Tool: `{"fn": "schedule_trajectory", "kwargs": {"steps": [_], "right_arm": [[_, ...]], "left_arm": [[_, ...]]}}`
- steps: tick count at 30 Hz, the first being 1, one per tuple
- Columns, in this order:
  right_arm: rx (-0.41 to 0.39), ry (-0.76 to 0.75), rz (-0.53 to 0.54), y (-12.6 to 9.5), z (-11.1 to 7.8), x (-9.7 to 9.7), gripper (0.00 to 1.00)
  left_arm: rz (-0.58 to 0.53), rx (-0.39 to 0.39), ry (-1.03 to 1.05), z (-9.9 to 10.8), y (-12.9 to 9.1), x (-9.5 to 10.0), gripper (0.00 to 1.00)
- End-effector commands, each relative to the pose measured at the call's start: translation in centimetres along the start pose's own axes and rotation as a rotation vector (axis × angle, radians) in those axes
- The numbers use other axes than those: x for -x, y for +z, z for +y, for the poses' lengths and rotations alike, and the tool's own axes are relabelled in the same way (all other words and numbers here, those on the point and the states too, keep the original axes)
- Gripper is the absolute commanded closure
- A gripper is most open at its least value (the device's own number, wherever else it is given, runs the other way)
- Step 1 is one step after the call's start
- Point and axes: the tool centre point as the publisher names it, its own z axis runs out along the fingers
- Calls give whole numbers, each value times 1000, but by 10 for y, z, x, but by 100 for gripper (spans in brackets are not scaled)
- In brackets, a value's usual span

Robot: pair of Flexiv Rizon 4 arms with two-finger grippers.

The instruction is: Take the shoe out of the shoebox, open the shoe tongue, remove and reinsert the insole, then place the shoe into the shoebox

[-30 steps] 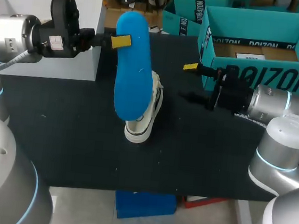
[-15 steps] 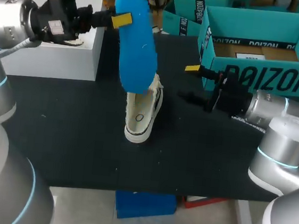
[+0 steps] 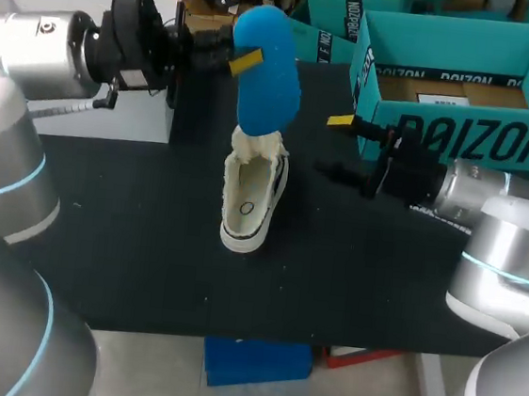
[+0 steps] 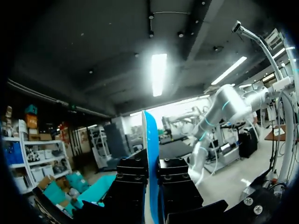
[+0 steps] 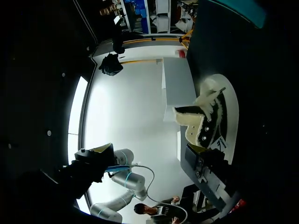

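From the head view, the left claw (image 3: 234, 60) is over the back part of the bench (image 3: 127, 240), and it is clenched on a blue insole (image 3: 265, 80). The insole hangs upright, and its lower end is in the air above the raised tongue of the shoe (image 3: 248, 201). This cream shoe stands on its sole near the middle of the bench, with its opening facing up. The right claw (image 3: 338, 147) is at the right side of the shoe and apart from it. Its fingers are spread and nothing is between them. The teal shoebox (image 3: 460, 133) stands at the back right corner and a white box (image 3: 93, 114) at the back left corner.

From the left wrist view, the insole (image 4: 150, 149) shows as a thin blue edge, pressed from both sides by the black fingers (image 4: 133, 179).

From the right wrist view, the shoe (image 5: 210, 119) stands on the dark bench (image 5: 261, 93) ahead of the claw. Its tongue is pulled up, and the white box (image 5: 180, 86) is behind it.
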Motion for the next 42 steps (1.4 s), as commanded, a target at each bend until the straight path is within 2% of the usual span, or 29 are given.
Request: {"fn": "schedule_trajectory", "kwargs": {"steps": [1,21,23,25,31,32,33,35,36,37,42], "right_arm": [[4,-1,-1,2,0,1,0],[4,-1,-1,2,0,1,0],[4,-1,-1,2,0,1,0],[4,-1,-1,2,0,1,0],[4,-1,-1,2,0,1,0],[4,-1,-1,2,0,1,0],[4,-1,-1,2,0,1,0],[4,-1,-1,2,0,1,0],[4,-1,-1,2,0,1,0],[4,-1,-1,2,0,1,0],[4,-1,-1,2,0,1,0]], "left_arm": [[75,24,904,24,-8,-10,100],[75,24,904,24,-8,-10,100],[109,20,997,24,1,-27,100],[105,13,1043,29,-1,-44,100],[109,22,1168,67,-34,-88,100],[84,3,1162,74,-41,-95,100],[117,24,1211,80,-48,-98,100],[91,-5,1197,94,-59,-110,100],[118,13,1234,100,-64,-115,100],[112,-7,1233,106,-67,-119,100],[152,-13,1268,133,-80,-138,100]]}}
